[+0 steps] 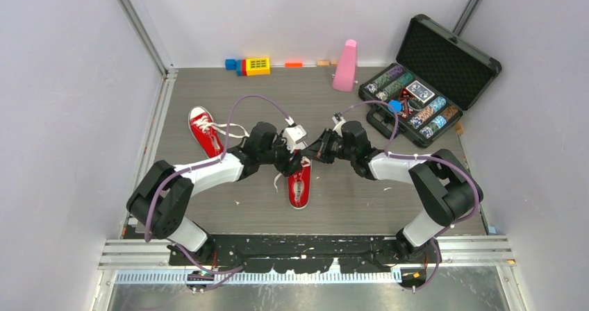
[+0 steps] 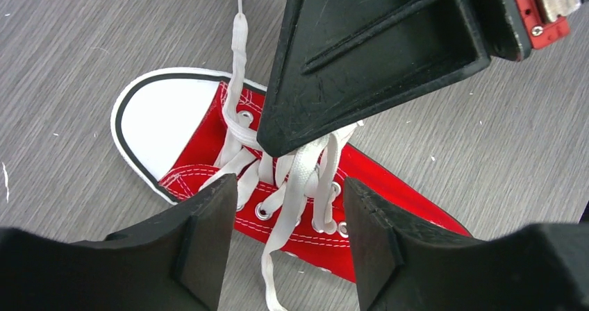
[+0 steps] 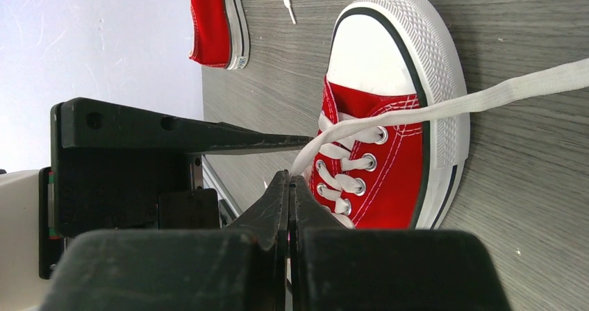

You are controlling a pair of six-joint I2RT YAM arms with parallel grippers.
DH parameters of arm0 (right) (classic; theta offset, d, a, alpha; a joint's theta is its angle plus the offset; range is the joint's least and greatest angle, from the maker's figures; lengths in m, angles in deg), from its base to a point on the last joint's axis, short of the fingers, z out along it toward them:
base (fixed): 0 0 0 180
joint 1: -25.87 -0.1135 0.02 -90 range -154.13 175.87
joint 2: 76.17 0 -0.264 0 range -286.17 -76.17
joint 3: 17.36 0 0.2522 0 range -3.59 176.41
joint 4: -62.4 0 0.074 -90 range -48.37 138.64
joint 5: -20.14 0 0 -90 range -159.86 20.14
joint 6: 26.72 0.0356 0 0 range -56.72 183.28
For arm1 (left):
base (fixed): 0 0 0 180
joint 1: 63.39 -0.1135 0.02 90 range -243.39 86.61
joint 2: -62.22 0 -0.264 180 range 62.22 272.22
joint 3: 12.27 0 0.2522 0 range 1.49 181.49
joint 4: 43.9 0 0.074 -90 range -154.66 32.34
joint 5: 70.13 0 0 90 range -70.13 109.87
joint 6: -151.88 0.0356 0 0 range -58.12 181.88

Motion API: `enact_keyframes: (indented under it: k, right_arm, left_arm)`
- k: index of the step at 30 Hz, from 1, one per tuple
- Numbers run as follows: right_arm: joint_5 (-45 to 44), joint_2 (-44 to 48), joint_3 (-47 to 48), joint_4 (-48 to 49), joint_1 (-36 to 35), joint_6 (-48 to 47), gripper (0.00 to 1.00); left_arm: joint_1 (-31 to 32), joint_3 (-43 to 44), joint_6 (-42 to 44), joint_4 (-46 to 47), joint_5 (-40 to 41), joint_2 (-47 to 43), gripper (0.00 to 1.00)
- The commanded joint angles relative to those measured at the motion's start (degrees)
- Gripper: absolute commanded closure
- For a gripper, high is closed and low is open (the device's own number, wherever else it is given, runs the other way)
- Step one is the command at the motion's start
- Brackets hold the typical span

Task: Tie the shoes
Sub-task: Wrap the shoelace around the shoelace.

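One red shoe lies mid-table with its white toe cap away from the arms' bases; its white laces are loose. The other shoe lies to the back left, laces trailing. My left gripper hangs open just over the near shoe's eyelets, a slack lace strand dangling between its fingers without being pinched. My right gripper is shut on a lace whose free end runs slack from its tips across the shoe. Both grippers meet above the shoe's tongue, the right finger crossing over the left.
An open black case of poker chips sits at the back right. A pink cone-shaped object stands at the back wall. Coloured blocks line the back edge. Walls close in on both sides.
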Motion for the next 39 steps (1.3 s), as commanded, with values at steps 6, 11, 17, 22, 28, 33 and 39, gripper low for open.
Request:
enact_keyframes:
  k: [6,11,17,22,28,33,39]
  right_arm:
    - [0.0,2.0,0.0,1.4,-0.4,-0.1,1.00]
    - [0.1,1.7,0.1,1.4,-0.4,-0.1,1.00]
    - [0.0,1.9,0.1,1.2,-0.4,-0.1,1.00]
    - [0.0,1.7,0.1,1.3,-0.4,-0.1,1.00]
    - [-0.1,2.0,-0.4,1.6,-0.3,0.0,0.81]
    - [0.0,2.2,-0.9,2.8,-0.4,0.1,0.73]
    - [0.3,2.1,-1.7,5.0,-0.4,1.3,0.68]
  left_arm:
    - [-1.9,1.2,-0.2,2.5,-5.5,-0.6,0.49]
    - [-2.9,0.9,-0.7,2.8,-7.2,-0.8,0.59]
    - [-3.0,1.9,0.0,-0.4,-7.6,-0.2,0.77]
    - [-3.0,2.5,0.4,-1.3,-8.6,0.0,0.96]
    - [-3.0,3.8,0.1,-2.7,-9.2,0.0,1.00]
    - [-3.0,4.3,-0.9,-3.1,-9.2,0.4,1.00]
    - [-3.0,4.9,-1.5,-3.5,-8.8,1.3,1.00]
